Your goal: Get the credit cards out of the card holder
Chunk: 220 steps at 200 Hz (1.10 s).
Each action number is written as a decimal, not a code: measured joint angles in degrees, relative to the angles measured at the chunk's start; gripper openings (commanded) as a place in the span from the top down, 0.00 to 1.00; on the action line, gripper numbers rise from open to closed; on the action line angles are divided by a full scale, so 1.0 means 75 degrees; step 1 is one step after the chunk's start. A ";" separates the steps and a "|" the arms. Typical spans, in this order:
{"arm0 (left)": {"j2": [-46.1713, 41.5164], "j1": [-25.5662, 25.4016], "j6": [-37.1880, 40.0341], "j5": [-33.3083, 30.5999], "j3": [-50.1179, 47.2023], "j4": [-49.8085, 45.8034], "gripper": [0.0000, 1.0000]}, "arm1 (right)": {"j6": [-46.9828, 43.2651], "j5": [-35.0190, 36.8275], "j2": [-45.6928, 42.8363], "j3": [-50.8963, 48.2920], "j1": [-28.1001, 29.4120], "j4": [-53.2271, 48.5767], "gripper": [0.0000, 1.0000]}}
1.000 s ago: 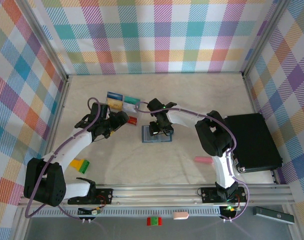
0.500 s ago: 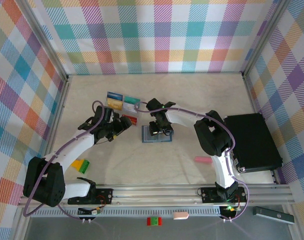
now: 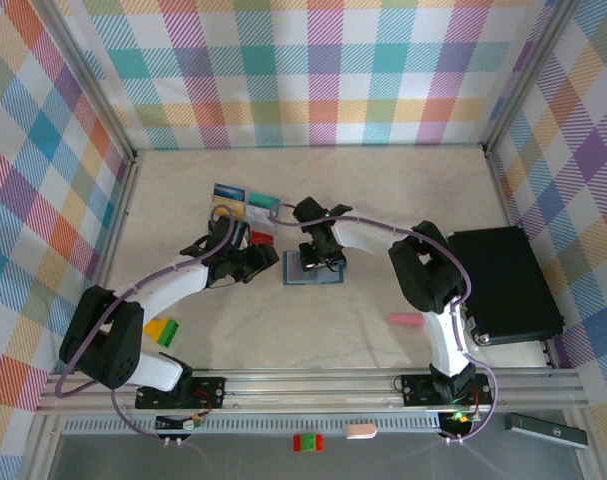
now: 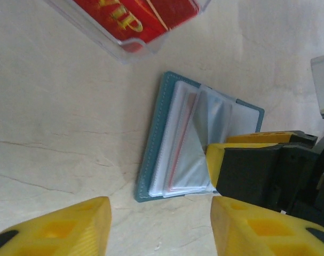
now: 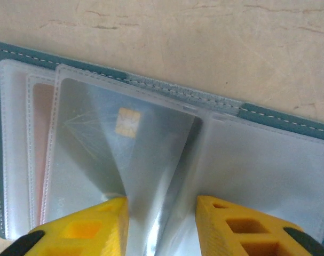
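Right arm's fingers (image 3: 321, 261) over card holder (image 3: 296, 269)

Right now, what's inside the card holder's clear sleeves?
The top sleeve holds a grey card with a gold chip; a pinkish card edge shows in the sleeve beneath. Anything deeper in the card holder is covered.
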 measured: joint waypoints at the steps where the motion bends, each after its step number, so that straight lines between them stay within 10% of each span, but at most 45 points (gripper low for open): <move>1: 0.0026 -0.0015 -0.0035 0.0006 0.0003 0.0017 0.57 | -0.0003 -0.0006 -0.0006 -0.0006 0.0000 0.0009 0.66; 101: 0.1547 -0.0627 -0.0358 0.0490 0.0714 0.0863 0.84 | -0.0003 -0.0370 -0.0286 -0.0510 -0.0152 0.0574 0.70; 220: 0.2413 -0.0769 -0.0376 0.0224 0.1014 0.0854 0.82 | -0.0003 -0.0434 -0.0417 -0.0731 -0.0201 0.0804 0.73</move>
